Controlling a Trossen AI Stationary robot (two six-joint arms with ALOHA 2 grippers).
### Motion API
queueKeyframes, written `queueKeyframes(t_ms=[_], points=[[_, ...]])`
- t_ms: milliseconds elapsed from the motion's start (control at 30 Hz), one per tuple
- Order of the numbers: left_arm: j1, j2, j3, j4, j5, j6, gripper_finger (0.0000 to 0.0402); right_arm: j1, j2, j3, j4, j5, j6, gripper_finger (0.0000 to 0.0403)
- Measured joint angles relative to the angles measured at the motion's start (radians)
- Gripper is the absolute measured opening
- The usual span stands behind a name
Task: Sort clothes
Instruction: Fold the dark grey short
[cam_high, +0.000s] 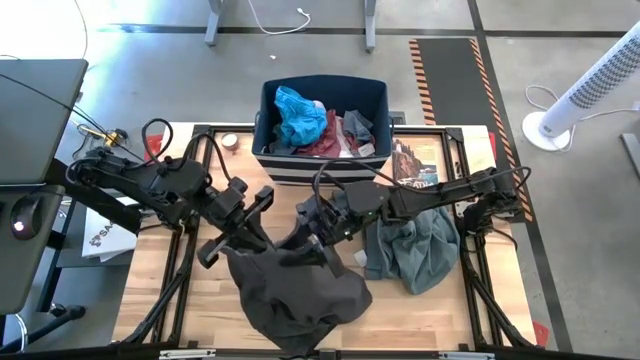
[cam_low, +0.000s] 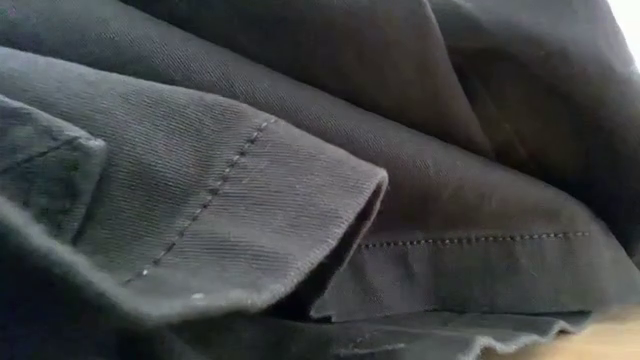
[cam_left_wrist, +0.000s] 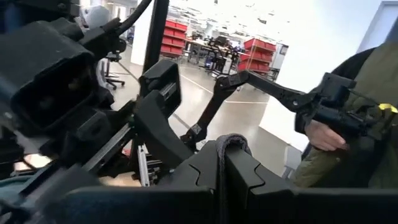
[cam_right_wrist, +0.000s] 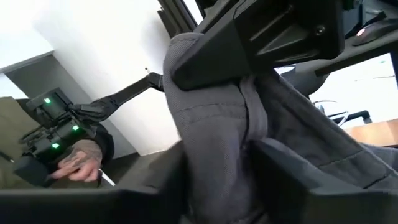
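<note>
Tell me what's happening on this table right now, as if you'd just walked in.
Two dark robot arms are sorting clothes. Both work on the dark grey-brown trousers heaped at the table's front middle. The left gripper is shut on a fold of that fabric, and the right gripper has the cloth between its fingers. A crumpled grey-green shirt lies to the right. Behind, the navy bin with white stripes already holds a bright blue piece and a maroon piece.
</note>
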Motion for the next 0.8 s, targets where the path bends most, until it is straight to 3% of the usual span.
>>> queueKeyframes(t_ms=[133, 200, 400, 800], points=[[0.005, 0.0, 0.0, -0.013, -0.068, 0.0, 0.0004, 0.0, 0.0, 0.0, 0.001, -0.003, 0.022, 0.0043], [0.005, 0.0, 0.0, -0.024, -0.113, -0.001, 0.0009, -0.001, 0.0, 0.0, 0.0, -0.003, 0.013, 0.0014], [-0.004, 0.009, 0.0, -0.101, -0.222, -0.003, 0.0046, -0.005, -0.002, -0.002, -0.01, 0.0, 0.031, 0.0006], [-0.04, -0.055, -0.001, -0.266, -0.404, -0.057, 0.0195, -0.005, -0.02, -0.003, -0.066, -0.006, 0.04, 0.0003]])
